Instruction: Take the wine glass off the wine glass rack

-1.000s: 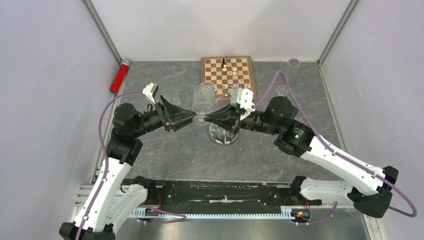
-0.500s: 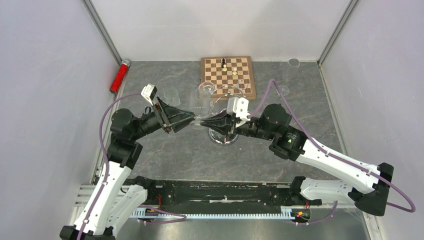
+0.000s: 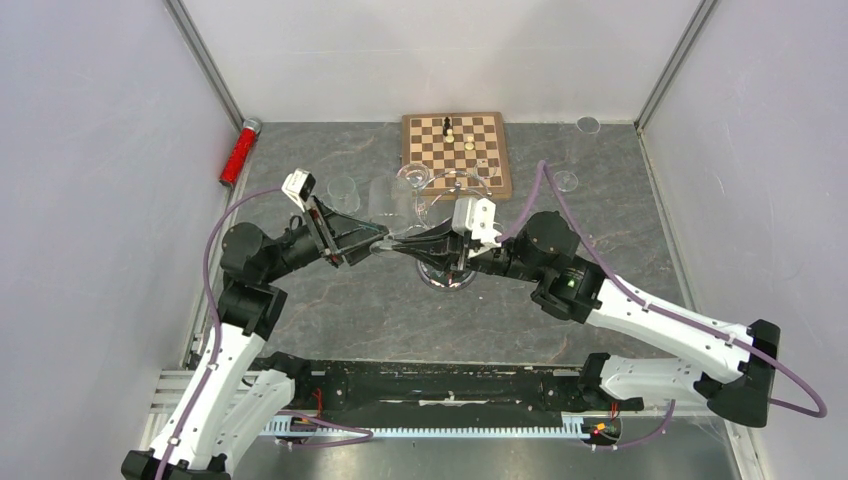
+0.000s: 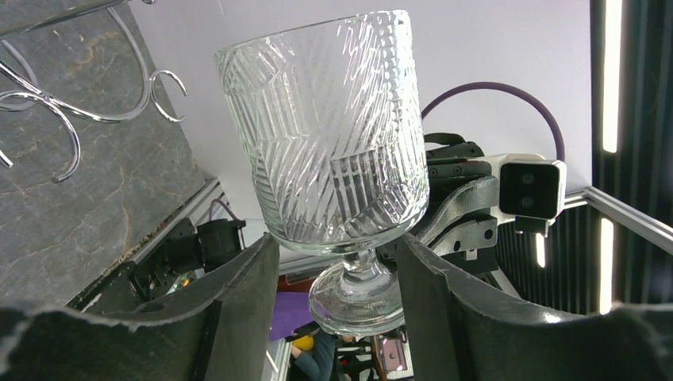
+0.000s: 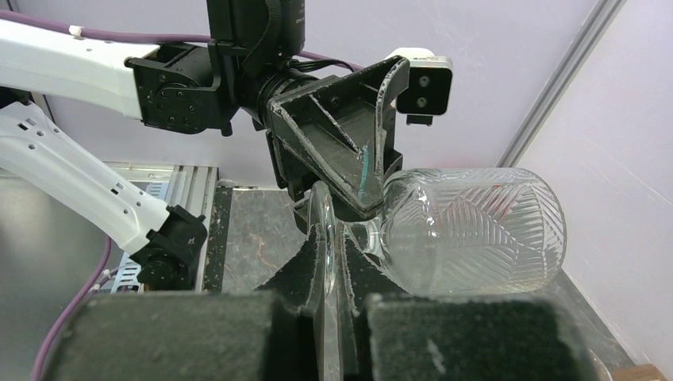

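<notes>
The wine glass [image 3: 392,205], clear with a cut leaf pattern, lies tilted in the air to the left of the wine glass rack [image 3: 447,272]. My right gripper [image 3: 406,245] is shut on the thin edge of its foot [image 5: 324,230]; the bowl [image 5: 472,230] sticks out to the right in the right wrist view. My left gripper [image 4: 337,246] straddles the stem [image 4: 363,266] just under the bowl [image 4: 333,135]. The jaws stand apart, with a gap showing on the left side of the foot. Chrome loops of the rack [image 4: 71,119] show at the upper left of the left wrist view.
A wooden chessboard [image 3: 455,140] with a few pieces lies behind the rack. A red cylinder [image 3: 238,152] sits at the back left by the wall. A small clear cup [image 3: 343,190] stands left of the glass. A tall clear glass stands at the back right.
The right gripper has carried the glass leftward, away from the rack. The left gripper has drawn back a little with it and its jaws have narrowed around the stem.
</notes>
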You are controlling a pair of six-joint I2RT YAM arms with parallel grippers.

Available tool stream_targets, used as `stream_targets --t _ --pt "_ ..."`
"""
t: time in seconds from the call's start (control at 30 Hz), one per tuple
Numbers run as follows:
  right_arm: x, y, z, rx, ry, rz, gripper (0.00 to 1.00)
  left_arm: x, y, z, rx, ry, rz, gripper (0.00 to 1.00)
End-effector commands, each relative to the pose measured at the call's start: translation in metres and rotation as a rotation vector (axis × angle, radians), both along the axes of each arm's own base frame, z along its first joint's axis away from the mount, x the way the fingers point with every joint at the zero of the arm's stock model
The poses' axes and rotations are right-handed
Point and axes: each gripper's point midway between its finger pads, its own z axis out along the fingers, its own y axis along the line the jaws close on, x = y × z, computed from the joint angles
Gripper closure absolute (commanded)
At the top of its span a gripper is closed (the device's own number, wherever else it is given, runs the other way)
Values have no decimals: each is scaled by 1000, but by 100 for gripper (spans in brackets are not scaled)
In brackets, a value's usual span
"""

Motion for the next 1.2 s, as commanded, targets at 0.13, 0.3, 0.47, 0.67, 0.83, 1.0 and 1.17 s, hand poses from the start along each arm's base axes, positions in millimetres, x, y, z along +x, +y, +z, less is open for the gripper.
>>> stream_targets --t 0.13,0.3,0.47,0.67,0.83,1.0,1.17 --pt "-5 0 39 138 -112 2 100 -15 -2 10 -56 -17 -74 41" --pt "-4 4 37 138 -112 2 100 -19 -2 14 -64 -28 -87 44" --pt "-2 4 35 136 -121 -9 100 -21 -1 14 -67 -31 -94 45" --pt "-1 6 30 128 -119 -10 100 -25 -2 19 -83 -54 -113 47" --pt "-2 8 30 131 -118 -1 100 -30 -1 25 -102 -79 -132 52" --pt "-1 11 27 122 -116 7 100 -32 -1 28 -112 -92 -145 57" --pt "2 13 25 122 -112 -3 100 -37 0 36 -140 -128 -168 61"
